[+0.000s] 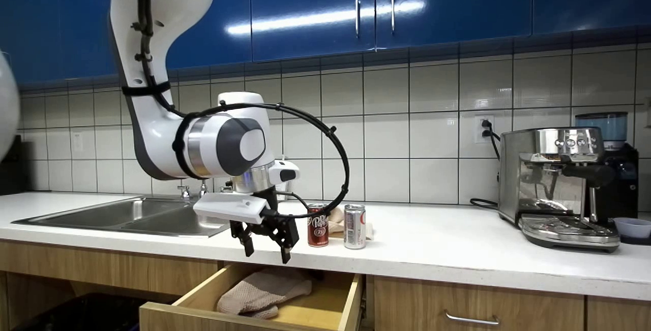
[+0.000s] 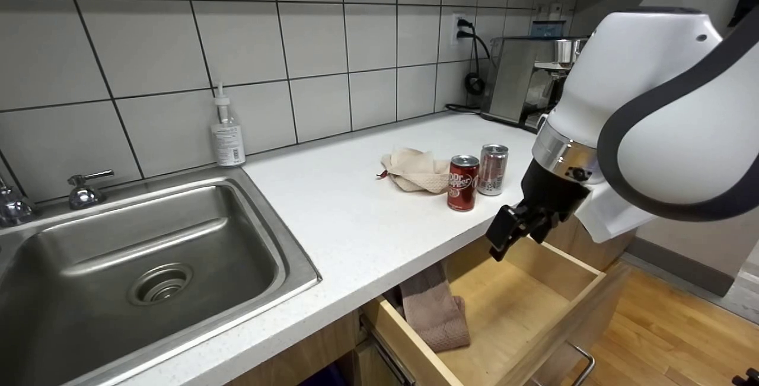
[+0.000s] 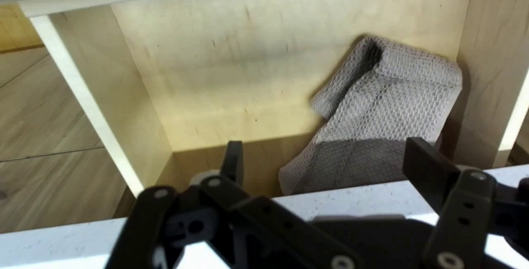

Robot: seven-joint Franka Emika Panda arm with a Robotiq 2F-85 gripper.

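Observation:
My gripper (image 1: 267,256) hangs near the counter's front edge, above the pulled-out drawer (image 1: 203,319), fingers pointing down. In the wrist view its fingers (image 3: 234,159) stand wide apart with nothing gripped. Below them a pinkish-grey textured cloth (image 3: 392,103) lies folded on the drawer's bare wooden bottom, toward one side wall; the counter edge hides part of it. That cloth also shows in both exterior views. On the counter behind the gripper, a red Dr Pepper can (image 2: 462,184) and a silver can (image 2: 493,169) stand upright, close together, beside a crumpled beige cloth (image 2: 415,169).
A steel sink (image 2: 273,220) is set into the white counter (image 1: 432,249), with a soap bottle (image 2: 227,137) at its back corner. An espresso machine (image 1: 554,183) stands further along. Blue cabinets (image 1: 315,10) hang above. The drawer's front panel juts out past the counter.

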